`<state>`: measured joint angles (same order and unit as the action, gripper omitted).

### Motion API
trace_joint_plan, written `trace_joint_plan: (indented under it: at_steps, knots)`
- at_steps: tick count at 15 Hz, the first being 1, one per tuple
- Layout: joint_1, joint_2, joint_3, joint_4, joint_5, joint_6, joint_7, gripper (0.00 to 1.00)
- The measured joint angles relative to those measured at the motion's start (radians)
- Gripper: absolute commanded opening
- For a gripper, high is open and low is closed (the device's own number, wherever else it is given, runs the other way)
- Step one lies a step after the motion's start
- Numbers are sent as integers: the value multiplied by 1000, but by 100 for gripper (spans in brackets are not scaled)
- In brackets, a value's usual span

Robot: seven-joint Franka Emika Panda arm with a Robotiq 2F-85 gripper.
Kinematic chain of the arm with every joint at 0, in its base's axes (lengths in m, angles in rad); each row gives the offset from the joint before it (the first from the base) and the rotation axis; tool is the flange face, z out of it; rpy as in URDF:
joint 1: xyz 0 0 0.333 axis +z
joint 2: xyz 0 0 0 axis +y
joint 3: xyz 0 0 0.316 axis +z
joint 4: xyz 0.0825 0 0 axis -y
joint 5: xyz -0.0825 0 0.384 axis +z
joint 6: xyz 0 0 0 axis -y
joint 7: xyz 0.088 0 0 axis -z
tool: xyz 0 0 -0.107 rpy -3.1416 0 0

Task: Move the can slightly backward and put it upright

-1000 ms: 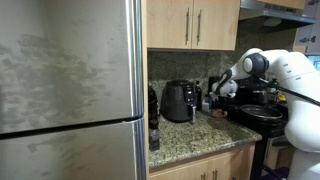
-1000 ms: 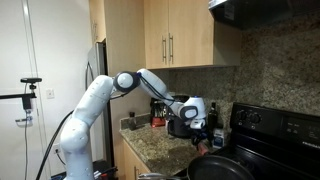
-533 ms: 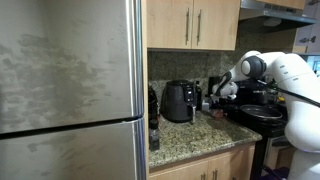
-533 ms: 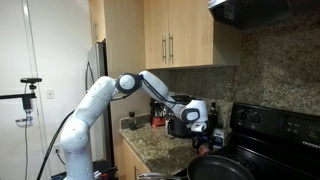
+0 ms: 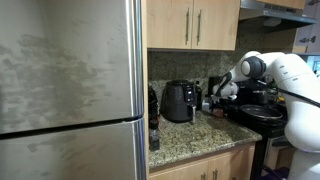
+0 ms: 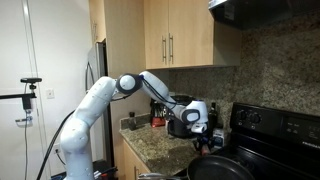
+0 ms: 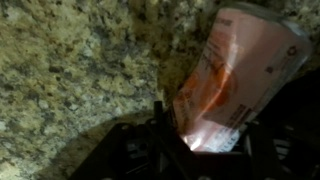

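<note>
the fingers [image 7: 163, 142] are closing around the lower end of the can [image 7: 245, 70], dark parts showing on both sides of it in the wrist view. the can is pinkish-red with printed lettering. it leans, its lower end at about 7 o'clock and its free end toward 1 o'clock, over the speckled granite counter [image 7: 70, 70]. whether it touches the counter cannot be told. in an exterior view the arm [image 5: 275, 75] reaches down to the counter at about 3 o'clock from the black air fryer [image 5: 179, 101], close beside it, with a dark pan [image 5: 262, 113] on the stove farther toward 3 o'clock.
</note>
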<state>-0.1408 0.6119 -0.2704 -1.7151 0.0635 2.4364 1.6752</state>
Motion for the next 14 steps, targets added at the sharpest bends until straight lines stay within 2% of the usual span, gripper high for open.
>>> trace_joint_plan:
  at_steps: [3, 7, 10, 14]
  knots:
    - [7, -2, -6, 0, -10, 5, 1, 24]
    - [67, -18, -50, -4, -118, 13, 19, 24]
    - [144, -80, -129, -29, -310, 12, 51, 24]
    - [218, -213, -223, -119, -646, -5, 91, 24]
